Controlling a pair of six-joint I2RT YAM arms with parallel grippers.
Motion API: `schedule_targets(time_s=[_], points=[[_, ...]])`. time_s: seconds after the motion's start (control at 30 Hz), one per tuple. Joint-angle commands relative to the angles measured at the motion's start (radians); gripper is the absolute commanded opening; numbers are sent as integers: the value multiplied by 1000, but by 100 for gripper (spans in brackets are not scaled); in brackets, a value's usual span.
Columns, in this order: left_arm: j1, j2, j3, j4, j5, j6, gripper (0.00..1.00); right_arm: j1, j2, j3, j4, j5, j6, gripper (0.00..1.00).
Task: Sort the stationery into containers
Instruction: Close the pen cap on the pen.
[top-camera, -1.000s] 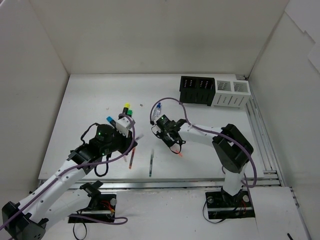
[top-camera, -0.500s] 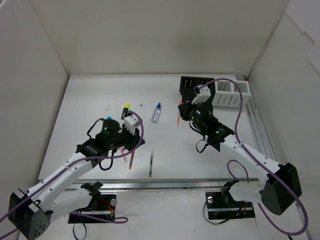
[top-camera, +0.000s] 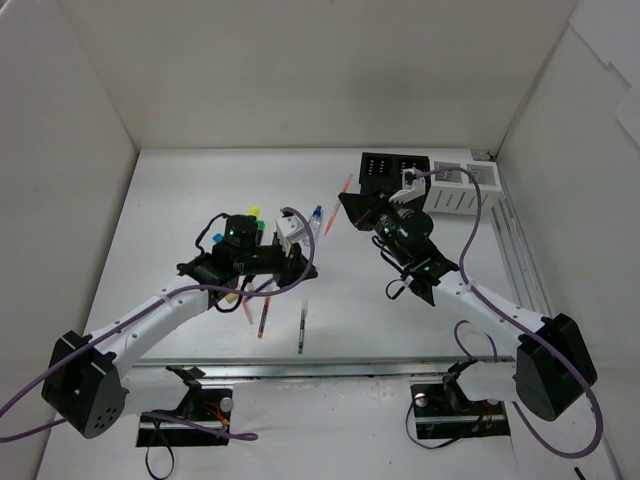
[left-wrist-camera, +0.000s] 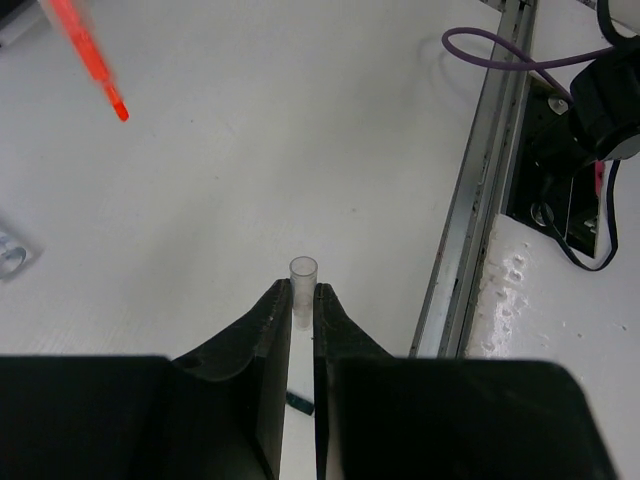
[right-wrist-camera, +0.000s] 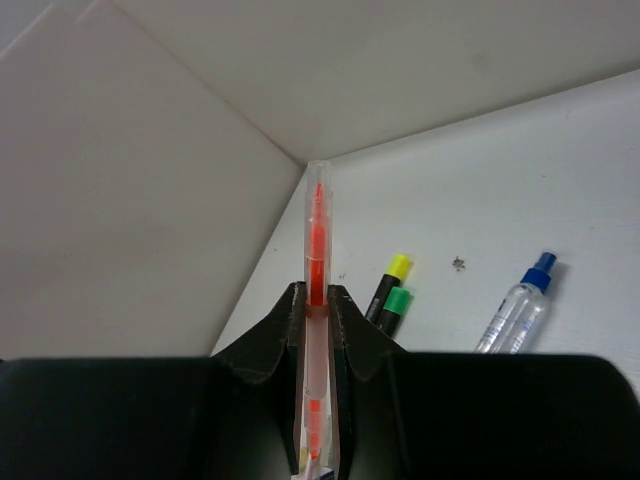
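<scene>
My right gripper (top-camera: 356, 207) is shut on a clear-barrelled orange pen (right-wrist-camera: 317, 235) and holds it in the air just left of the black organiser (top-camera: 392, 170); the pen (top-camera: 346, 187) slants from upper right to lower left. My left gripper (top-camera: 306, 270) is shut on the end of a thin clear tube (left-wrist-camera: 302, 280), above the table's middle. Yellow-capped (right-wrist-camera: 399, 266) and green-capped (right-wrist-camera: 397, 299) highlighters and the blue-capped bottle (right-wrist-camera: 520, 305) lie on the table. Two white bins (top-camera: 466, 184) stand right of the organiser.
A red pen (top-camera: 262, 318) and a green pen (top-camera: 302, 332) lie near the front edge. A blurred red pen (left-wrist-camera: 85, 50) shows in the left wrist view. A metal rail (left-wrist-camera: 480, 210) runs along the table's front. White walls enclose the table.
My right gripper lifted the orange pen and tilted it, so that it now slants from upper right to lower left. My left gripper moved right, away from the highlighters, toward the table's middle.
</scene>
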Motion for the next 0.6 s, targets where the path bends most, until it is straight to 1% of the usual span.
schedule_targets(time_s=[0.0,0.1,0.17,0.43,0.57], points=[[18,27,92,89,64,9,3,5,17,10,221,-62,45,0],[18,73,132,79,71,0,3,2,34,16,241,-85,35,0],[40,98,149,79,84,-5,3,3,26,15,244,-96,25,0],[81,151,198,70,125,-17,3,5,-7,-12,243,-144,-84,0],[90,159,212,66,133,-12,3,3,-6,-12,243,-157,-104,0]])
